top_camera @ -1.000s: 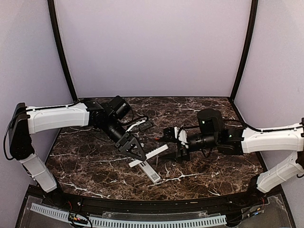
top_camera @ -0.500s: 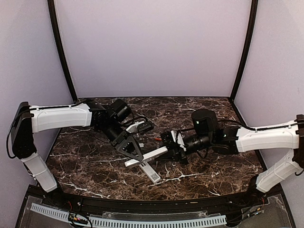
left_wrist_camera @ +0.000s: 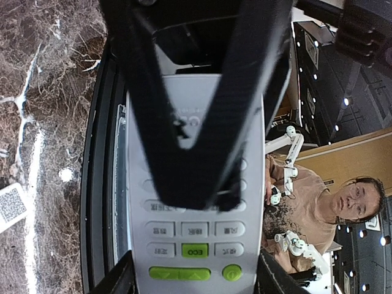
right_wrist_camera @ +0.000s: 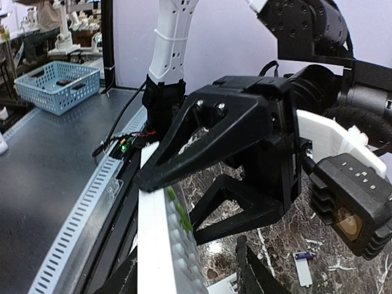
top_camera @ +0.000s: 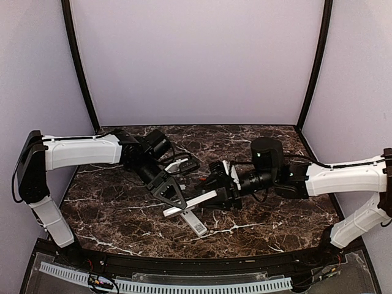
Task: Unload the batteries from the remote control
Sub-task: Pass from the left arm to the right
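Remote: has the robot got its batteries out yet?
Done: a white plate, maybe the cover, lies on the table. In hand: left jaws grip the remote, right jaws at its end. Left: its battery side is hidden, so probably the batteries.

White, long, slim remote control (top_camera: 191,202) near centre of frame, slanting from lower left up to the right, clamped at its lower-left end in the jaws of the left gripper (top_camera: 176,199). Grey buttons on its face, green ones at one end. Small orange-red battery (top_camera: 200,179) on the tabletop (top_camera: 122,214) just above it, detail unclear.
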